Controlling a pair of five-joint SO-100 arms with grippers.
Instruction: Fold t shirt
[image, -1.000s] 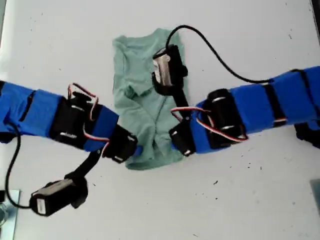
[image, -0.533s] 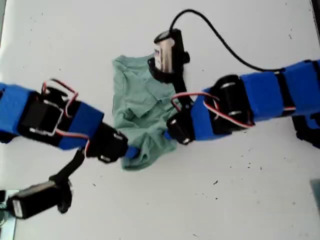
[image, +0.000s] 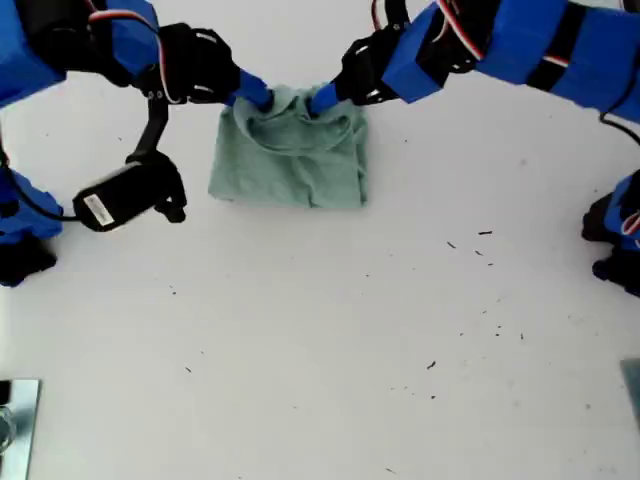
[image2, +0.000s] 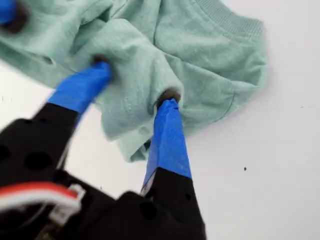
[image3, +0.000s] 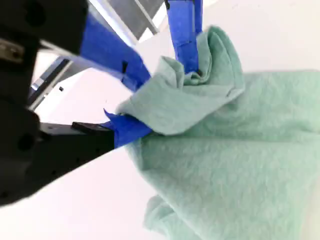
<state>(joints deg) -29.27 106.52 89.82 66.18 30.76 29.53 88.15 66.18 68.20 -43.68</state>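
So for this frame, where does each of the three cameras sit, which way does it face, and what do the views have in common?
Exterior view: above the white table, looking down; shows both blue arms reaching in from its left and right onto the t shirt.
First wrist view: on my first gripper, looking along its blue fingers into bunched cloth.
Second wrist view: on my second gripper, looking along its fingers, which touch a fold of cloth.
Shared: all three show the sage-green t shirt touched by blue grippers on the white table.
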